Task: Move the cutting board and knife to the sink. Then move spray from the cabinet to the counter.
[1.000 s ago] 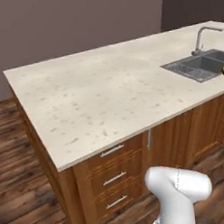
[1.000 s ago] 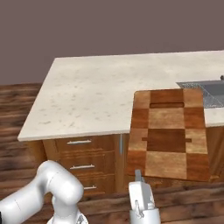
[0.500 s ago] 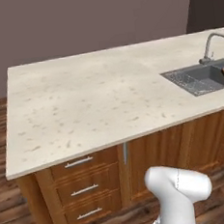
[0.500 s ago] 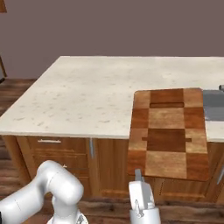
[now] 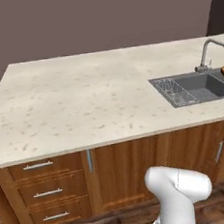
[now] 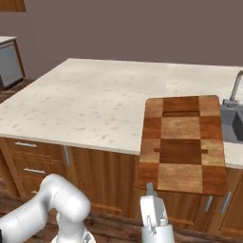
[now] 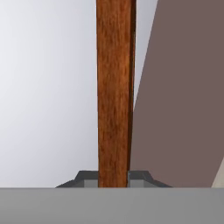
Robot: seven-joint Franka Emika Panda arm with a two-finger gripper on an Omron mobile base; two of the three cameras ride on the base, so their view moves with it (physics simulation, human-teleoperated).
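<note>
Cutting board [image 6: 182, 144], pinched edge-on in the claw [image 7: 113, 177], could swing and clip the gooseneck faucet [image 5: 208, 54] nearing the sink [image 5: 199, 87].

Beige speckled counter [image 5: 79, 102] (over wooden drawers [image 5: 41, 191]), sink [image 5: 194, 87] recessed.

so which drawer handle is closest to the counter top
The top one of the three stacked short handles, just under the counter; the other two sit lower.
</note>
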